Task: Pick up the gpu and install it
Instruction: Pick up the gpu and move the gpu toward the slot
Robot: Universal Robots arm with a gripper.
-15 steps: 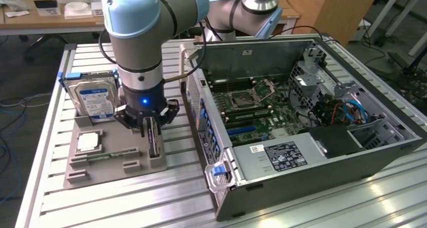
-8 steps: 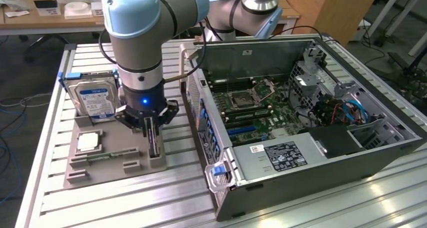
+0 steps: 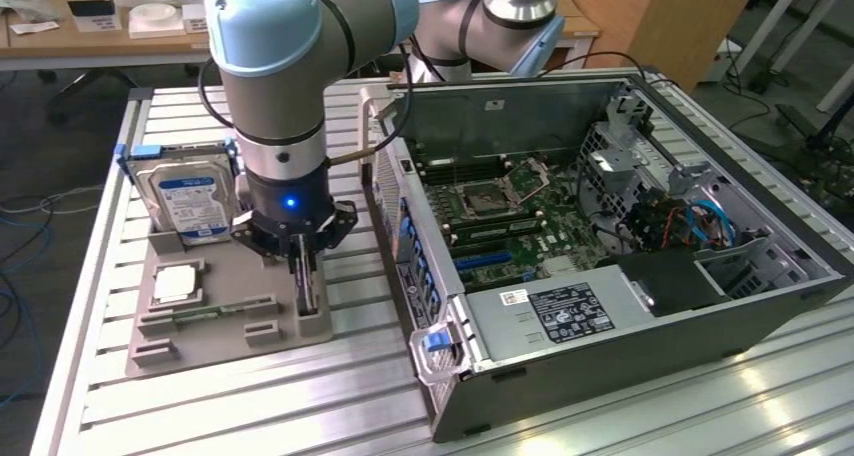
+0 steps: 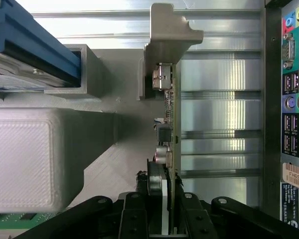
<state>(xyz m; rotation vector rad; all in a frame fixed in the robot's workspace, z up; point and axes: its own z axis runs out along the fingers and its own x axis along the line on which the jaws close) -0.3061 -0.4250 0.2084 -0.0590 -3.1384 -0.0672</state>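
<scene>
The gpu (image 3: 310,294) (image 4: 172,114) stands on edge in a slot of the grey parts holder (image 3: 214,328) on the bench (image 3: 267,411), beside the open computer case (image 3: 747,311). The tool (image 3: 304,274) (image 4: 167,221) sits astride its upper edge, but I cannot tell whether it has clamped. A shallow or off-centre bite could tilt the thin card, jam it in the slot, or lift the holder with it.

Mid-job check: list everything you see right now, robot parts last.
gpu: one, dark, standing on edge in the holder
holder: one, grey, on the table at the exterior view's left
hard drive: one, silver with blue label, upright in the holder
memory stick: one, green, lying in the holder
computer case: one, dark grey, open, at the exterior view's right
table: one, silver, slatted
arm: one, grey and light blue, above the holder
claw: one, black, down at the gpu
</scene>
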